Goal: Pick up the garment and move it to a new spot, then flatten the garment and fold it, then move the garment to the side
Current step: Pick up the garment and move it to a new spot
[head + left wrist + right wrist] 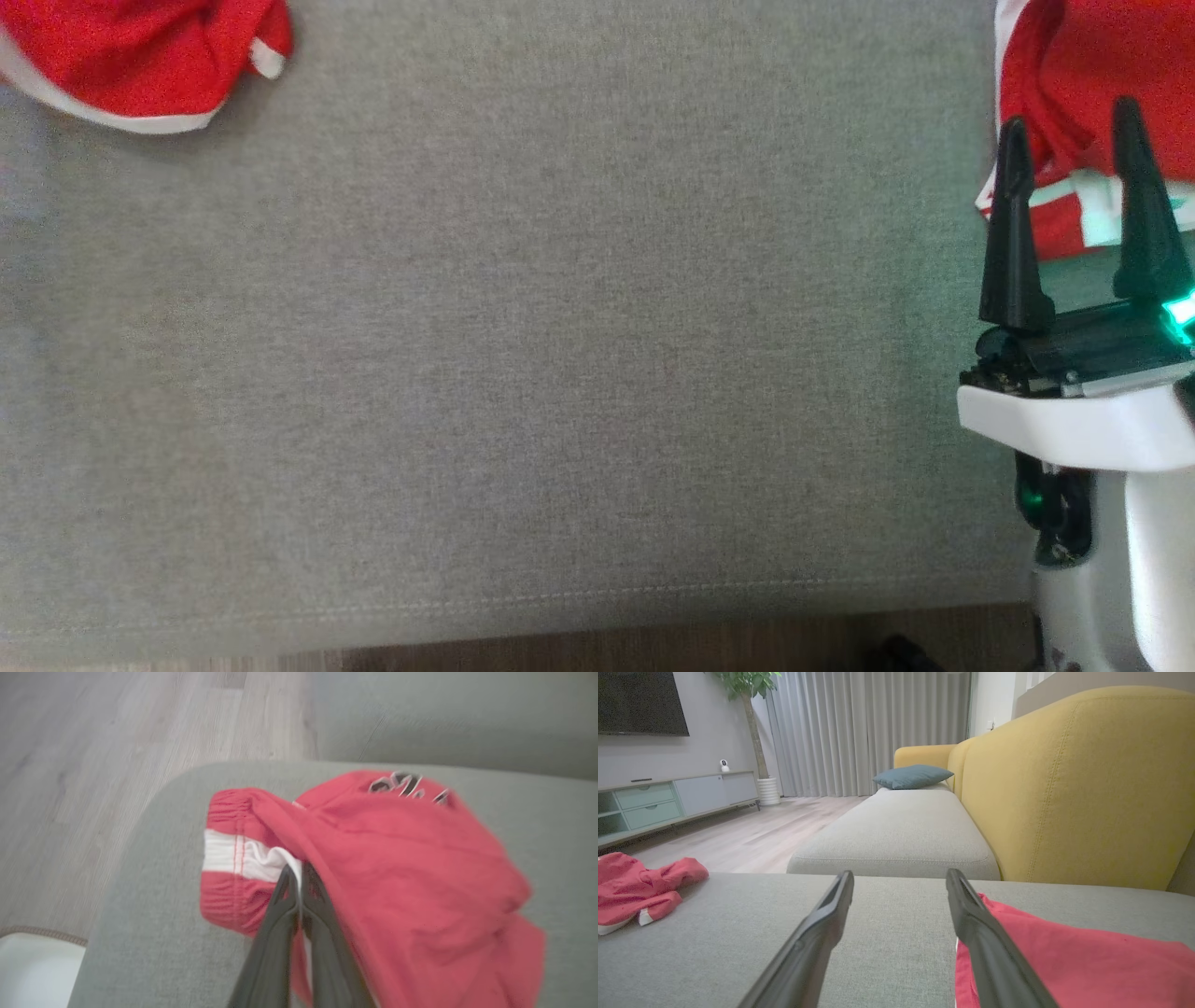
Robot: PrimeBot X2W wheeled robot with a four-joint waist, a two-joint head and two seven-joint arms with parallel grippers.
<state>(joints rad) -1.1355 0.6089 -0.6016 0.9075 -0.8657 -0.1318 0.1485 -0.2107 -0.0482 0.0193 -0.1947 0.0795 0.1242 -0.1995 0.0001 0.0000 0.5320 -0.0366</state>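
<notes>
Left tool (299, 877): closed on garment (397, 858), white-banded hem pinched.
Garment: bunched at grey cushion (140, 905) corner, ahead of and around left tool's tips.
Right tool (1070, 114): held open above second red garment (1055, 56).

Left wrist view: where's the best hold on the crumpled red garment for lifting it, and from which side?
The gathered elastic band with the white stripe: a thick, exposed edge at the garment's end nearest the cushion's corner. Come from above at that end; the left gripper is shut on fabric there.
</notes>
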